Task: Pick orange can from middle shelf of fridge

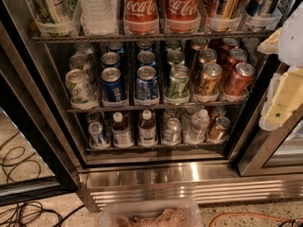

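Note:
The fridge stands open in front of me, with a steel frame and a dark interior. Its middle shelf is a wire rack carrying lanes of cans. The orange can stands at the front of the fifth lane from the left, with more amber cans behind it. A red can is to its right and a pale green-white can to its left. My gripper, pale yellow and white, hangs at the right edge of the view, outside the fridge, to the right of the red lane and apart from the cans.
Tall Coca-Cola bottles stand in the middle of the rack above. Small bottles and cans fill the rack below. A closed door's frame stands at the right under my gripper. Cables lie on the floor at the left. A clear plastic bin sits at the bottom.

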Available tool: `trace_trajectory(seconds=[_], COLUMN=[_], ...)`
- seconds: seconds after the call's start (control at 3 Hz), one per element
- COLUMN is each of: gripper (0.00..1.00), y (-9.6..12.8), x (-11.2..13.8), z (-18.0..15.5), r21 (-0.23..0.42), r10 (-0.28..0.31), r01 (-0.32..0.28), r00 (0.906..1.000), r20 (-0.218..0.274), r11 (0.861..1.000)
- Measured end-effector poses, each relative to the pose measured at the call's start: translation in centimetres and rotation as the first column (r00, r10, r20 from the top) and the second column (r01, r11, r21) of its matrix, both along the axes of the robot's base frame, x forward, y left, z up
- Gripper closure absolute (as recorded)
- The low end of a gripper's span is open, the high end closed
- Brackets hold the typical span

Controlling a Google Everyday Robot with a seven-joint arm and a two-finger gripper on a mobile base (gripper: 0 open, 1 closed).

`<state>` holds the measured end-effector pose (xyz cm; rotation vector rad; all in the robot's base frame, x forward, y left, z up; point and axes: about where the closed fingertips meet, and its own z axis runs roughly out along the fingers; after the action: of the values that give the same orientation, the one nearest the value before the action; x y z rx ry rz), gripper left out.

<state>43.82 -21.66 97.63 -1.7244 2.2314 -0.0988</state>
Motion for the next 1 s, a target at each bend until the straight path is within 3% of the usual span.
trace_trajectory(seconds=[0.33, 0.67, 1.0], gripper=[0.00, 0.00, 0.00], y=[0.0, 0.1, 0.6], x=[0.0, -0.2, -1.1], z=[0.0, -0.5, -3.0], r21=[0.000, 0.051, 0.150], r10=[0.000, -0.017, -0.041], r01=[0.000, 0.016, 0.033], r00=[1.0000, 0.9995, 0.9978], r20=[0.000, 0.025, 0.052], r11=[1.000, 0.999, 0.988])
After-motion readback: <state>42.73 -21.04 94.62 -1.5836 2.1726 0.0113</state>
